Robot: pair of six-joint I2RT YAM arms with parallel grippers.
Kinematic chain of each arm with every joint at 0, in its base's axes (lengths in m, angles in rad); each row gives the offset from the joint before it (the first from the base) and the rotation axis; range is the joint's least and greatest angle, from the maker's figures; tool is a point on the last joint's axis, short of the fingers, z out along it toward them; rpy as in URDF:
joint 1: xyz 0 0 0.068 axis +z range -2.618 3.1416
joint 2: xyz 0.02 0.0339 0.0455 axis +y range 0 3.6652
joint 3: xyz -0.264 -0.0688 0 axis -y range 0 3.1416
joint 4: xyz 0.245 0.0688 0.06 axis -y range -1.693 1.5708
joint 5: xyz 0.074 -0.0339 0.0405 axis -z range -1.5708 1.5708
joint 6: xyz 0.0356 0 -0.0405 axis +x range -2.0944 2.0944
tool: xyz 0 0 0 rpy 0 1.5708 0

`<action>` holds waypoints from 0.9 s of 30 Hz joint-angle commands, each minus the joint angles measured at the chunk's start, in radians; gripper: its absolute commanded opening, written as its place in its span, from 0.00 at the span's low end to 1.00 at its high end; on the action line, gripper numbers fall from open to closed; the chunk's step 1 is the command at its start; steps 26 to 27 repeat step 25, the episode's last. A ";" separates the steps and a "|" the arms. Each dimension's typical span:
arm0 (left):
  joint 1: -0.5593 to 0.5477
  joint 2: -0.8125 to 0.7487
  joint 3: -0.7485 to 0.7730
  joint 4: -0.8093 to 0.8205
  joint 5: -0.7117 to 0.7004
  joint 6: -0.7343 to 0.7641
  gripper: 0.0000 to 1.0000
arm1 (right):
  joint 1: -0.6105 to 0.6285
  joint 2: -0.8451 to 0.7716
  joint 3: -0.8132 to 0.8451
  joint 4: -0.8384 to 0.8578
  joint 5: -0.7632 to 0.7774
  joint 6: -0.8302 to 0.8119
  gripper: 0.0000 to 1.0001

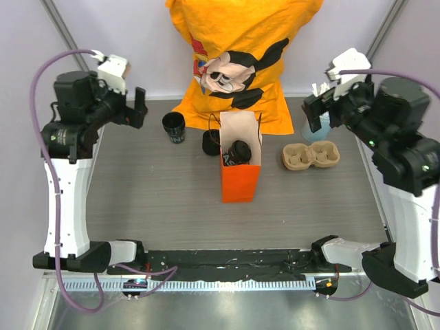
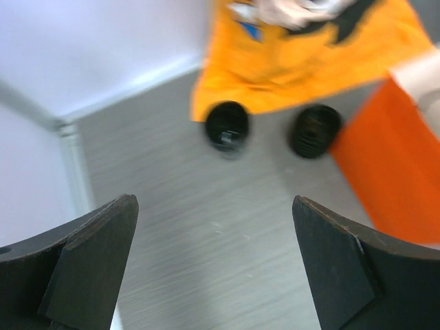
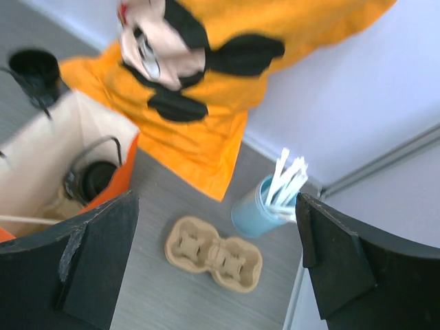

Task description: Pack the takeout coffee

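The takeout coffee [image 1: 238, 152], a small black cup with a round black lid, sits inside the open orange paper bag [image 1: 240, 180] at the table's middle. The right wrist view looks down into the bag [image 3: 122, 180], with the coffee [image 3: 96, 180] at its bottom. My left gripper [image 1: 139, 107] hangs open and empty high over the far left of the table. In its own view the left gripper [image 2: 213, 206] has only bare table between its fingers. My right gripper [image 1: 313, 112] is open and empty at the far right, and in the right wrist view the gripper [image 3: 216, 206] is above the cup carrier.
A black cup with white print [image 1: 174, 128] and a short black round stack [image 1: 211, 142] stand left of the bag. A cardboard cup carrier [image 1: 311, 155] lies right of it, with a blue cup of stirrers [image 3: 265, 206] behind. An orange cartoon cloth [image 1: 237, 55] hangs at the back.
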 commanded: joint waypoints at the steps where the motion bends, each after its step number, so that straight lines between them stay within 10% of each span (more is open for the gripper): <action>1: 0.065 -0.031 0.122 0.032 -0.192 -0.026 1.00 | -0.004 0.025 0.173 -0.048 -0.072 0.039 1.00; 13: 0.073 0.024 0.396 -0.048 -0.327 -0.085 1.00 | -0.015 0.100 0.274 0.156 0.388 0.083 1.00; 27: 0.073 0.023 0.396 -0.058 -0.343 -0.086 1.00 | -0.018 0.100 0.273 0.184 0.431 0.092 1.00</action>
